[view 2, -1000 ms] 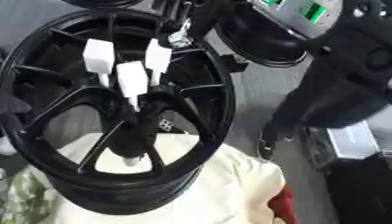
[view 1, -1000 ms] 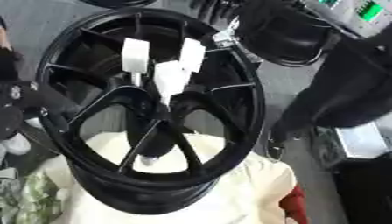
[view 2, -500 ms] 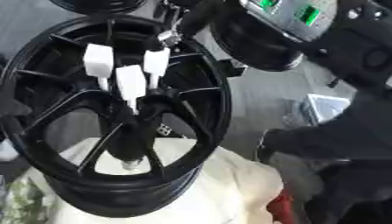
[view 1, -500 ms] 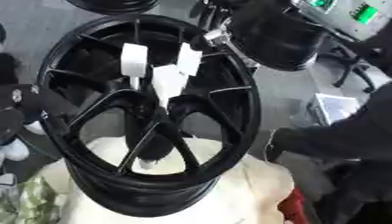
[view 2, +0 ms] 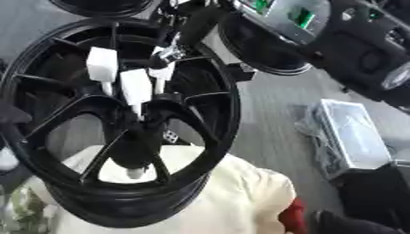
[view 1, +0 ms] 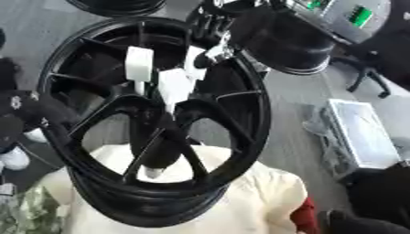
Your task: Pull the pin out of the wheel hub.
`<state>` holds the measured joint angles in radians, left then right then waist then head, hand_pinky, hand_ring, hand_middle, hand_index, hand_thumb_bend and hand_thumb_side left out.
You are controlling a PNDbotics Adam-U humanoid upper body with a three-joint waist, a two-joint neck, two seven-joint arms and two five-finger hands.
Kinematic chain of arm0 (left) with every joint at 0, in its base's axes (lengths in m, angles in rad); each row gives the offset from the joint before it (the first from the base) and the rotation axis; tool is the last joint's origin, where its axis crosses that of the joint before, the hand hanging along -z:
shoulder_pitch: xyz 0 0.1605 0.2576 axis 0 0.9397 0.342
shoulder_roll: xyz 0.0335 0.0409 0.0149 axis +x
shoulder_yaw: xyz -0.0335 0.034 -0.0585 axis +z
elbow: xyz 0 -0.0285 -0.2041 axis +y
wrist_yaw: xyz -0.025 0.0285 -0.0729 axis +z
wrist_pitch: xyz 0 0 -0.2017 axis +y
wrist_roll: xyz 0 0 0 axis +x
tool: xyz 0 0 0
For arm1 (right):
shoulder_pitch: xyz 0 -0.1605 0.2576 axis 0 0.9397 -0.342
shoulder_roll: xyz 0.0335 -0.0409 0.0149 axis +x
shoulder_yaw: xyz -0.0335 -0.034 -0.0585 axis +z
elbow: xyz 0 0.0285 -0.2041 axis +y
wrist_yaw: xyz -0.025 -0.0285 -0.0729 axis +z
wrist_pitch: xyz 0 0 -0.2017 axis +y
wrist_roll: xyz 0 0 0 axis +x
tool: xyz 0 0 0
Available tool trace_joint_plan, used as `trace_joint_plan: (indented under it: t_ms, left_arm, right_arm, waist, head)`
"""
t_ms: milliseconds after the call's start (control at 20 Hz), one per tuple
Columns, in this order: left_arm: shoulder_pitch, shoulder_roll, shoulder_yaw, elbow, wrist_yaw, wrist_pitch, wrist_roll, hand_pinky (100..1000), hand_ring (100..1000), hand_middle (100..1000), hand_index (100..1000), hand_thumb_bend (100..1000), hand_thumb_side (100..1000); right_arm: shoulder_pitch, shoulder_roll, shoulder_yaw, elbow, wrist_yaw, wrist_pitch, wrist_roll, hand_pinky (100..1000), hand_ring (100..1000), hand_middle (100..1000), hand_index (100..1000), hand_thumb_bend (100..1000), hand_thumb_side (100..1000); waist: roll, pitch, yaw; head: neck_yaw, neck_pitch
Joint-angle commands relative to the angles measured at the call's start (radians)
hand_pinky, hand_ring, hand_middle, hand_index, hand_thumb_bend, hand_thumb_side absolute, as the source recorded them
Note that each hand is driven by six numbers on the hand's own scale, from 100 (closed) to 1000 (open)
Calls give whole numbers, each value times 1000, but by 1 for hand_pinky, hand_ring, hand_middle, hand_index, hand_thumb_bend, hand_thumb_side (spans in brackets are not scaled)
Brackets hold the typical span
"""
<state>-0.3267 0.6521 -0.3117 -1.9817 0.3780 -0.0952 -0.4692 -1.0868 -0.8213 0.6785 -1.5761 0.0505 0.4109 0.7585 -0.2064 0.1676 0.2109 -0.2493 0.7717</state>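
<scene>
A black spoked wheel hub stands tilted on a cream cloth. Three white pins stick out of its centre: one on the left, one in the middle and one on the right. My right hand comes down from the top on a thick black arm, and its thumb is at the head of the right-hand pin, but its fingers are still open. My left hand is a dark shape at the wheel's left rim; its grip is hidden.
The cream cloth covers the support under the wheel. A white crate lies on the grey floor at the right. Another wheel shows at the top edge. The part with green lights at the top right is my own right arm.
The camera has hardly moved, so the wheel sits in about the same place in view. A dark figure at the right has moved down and away, uncovering the white crate. My right hand has moved in to the right-hand pin.
</scene>
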Motion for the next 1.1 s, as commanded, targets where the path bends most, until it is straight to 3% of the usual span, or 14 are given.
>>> trace_joint_plan:
  t_ms: [50, 750, 850, 900, 1100]
  left_arm:
    - [-7, 29, 8, -18, -3, 3, 1, 614, 759, 660, 723, 100, 759]
    - [-5, 34, 4, -18, -27, 2, -4, 614, 759, 660, 722, 100, 767]
    - [-5, 34, 3, -18, -29, 2, -4, 614, 759, 660, 722, 100, 767]
    - [-5, 35, 4, -18, -30, 1, -4, 614, 759, 660, 722, 100, 767]
    - [-6, 36, 3, -18, -33, 0, -4, 614, 759, 660, 722, 100, 768]
  right_arm:
    - [-23, -13, -13, 7, 14, 6, 18, 917, 876, 840, 960, 454, 533]
    - [-16, -9, -21, 25, 64, 27, 16, 912, 874, 832, 954, 456, 550]
    - [-13, -11, -22, 27, 65, 28, 20, 911, 875, 832, 956, 401, 566]
    - [-12, -11, -23, 28, 66, 28, 21, 911, 875, 832, 956, 450, 570]
    - [-9, -10, -25, 35, 66, 25, 28, 913, 877, 835, 955, 449, 593]
  waist:
    - [12, -18, -2]
    - [1, -1, 3]
    - [0, 0, 3]
    - [0, 1, 4]
    - [-1, 7, 6]
  head:
    - [-4, -2]
    - [7, -2]
    - [9, -2]
    - [9, -2]
    - [9, -2]
